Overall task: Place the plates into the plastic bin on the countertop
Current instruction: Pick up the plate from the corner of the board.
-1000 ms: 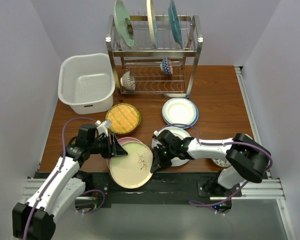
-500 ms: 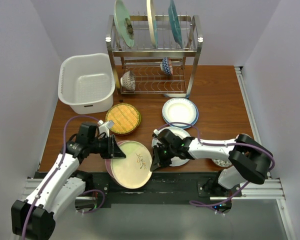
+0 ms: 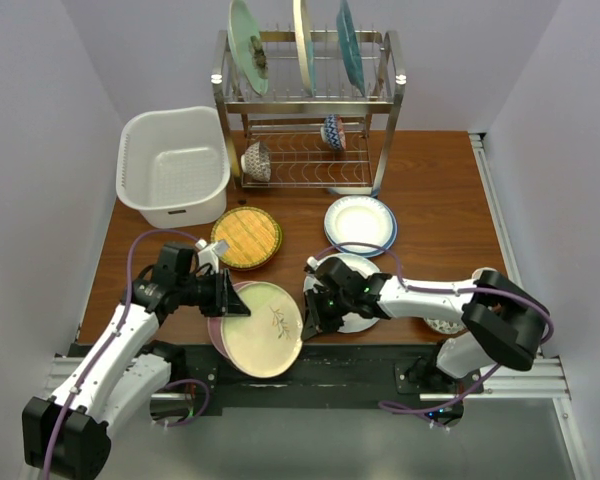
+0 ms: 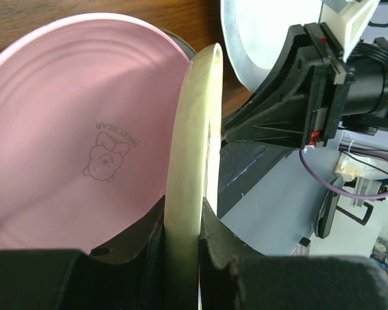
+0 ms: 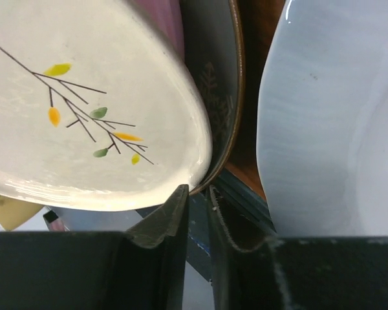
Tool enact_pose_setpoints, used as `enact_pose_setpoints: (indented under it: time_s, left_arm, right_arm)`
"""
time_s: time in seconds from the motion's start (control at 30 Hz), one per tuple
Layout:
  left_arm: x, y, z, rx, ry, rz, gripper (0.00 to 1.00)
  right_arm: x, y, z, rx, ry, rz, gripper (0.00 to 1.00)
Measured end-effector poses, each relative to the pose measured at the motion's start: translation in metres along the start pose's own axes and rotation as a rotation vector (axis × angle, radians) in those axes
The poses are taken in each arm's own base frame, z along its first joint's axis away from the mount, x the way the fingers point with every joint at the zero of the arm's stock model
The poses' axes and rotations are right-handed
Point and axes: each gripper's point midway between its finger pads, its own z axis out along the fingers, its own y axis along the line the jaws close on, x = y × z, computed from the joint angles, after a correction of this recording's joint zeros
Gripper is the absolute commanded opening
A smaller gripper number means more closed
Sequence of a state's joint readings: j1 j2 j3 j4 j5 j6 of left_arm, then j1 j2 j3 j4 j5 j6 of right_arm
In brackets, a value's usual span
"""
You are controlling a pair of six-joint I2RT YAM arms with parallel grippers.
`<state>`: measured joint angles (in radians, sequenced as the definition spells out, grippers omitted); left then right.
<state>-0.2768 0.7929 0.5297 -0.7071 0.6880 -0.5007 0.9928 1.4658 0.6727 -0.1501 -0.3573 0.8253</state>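
Observation:
My left gripper is shut on the left rim of the cream floral plate, which is tipped up over the front edge of the countertop. A pink plate lies under it, above a dark grey plate. At the cream plate's right edge my right gripper is shut, with nothing between its fingers. It lies over a white plate. The white plastic bin stands empty at the back left.
A woven yellow plate and a white, blue-rimmed plate lie mid-table. The metal dish rack at the back holds three upright plates above and two patterned bowls below. Part of another plate shows behind the right arm.
My left gripper's jaws have closed on the cream plate's rim. The plate has shifted slightly towards the left arm and its right edge has come off the right gripper.

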Motion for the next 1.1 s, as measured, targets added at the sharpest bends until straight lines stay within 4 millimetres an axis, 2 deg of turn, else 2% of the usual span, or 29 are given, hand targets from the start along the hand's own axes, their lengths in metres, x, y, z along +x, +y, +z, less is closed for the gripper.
enact_pose_setpoints:
  time_s: [0.07, 0.1, 0.2, 0.23, 0.57, 1.1]
  left_arm:
    - [0.0, 0.0, -0.001, -0.006, 0.0, -0.001, 0.0]
    - [0.0, 0.001, -0.001, -0.009, 0.0, -0.003, 0.0]
    - [0.0, 0.001, -0.001, -0.016, -0.002, -0.004, 0.0]
    - [0.0, 0.002, -0.002, -0.02, -0.003, -0.005, 0.0]
    - [-0.001, 0.003, -0.004, -0.037, -0.017, -0.013, 0.0]
    - [-0.01, -0.005, -0.008, -0.026, -0.077, -0.02, 0.0]
  right_arm:
    - [-0.001, 0.002, -0.002, -0.007, -0.007, -0.007, 0.32]
    - [-0.002, 0.004, -0.003, -0.012, -0.012, -0.012, 0.46]
    - [-0.004, 0.008, -0.008, -0.027, -0.027, -0.026, 0.6]
    - [-0.005, 0.01, -0.009, -0.033, -0.033, -0.032, 0.61]
    - [-0.011, 0.021, -0.021, -0.068, -0.075, -0.06, 0.64]
    - [-0.008, 0.016, -0.024, -0.044, -0.069, -0.063, 0.65]
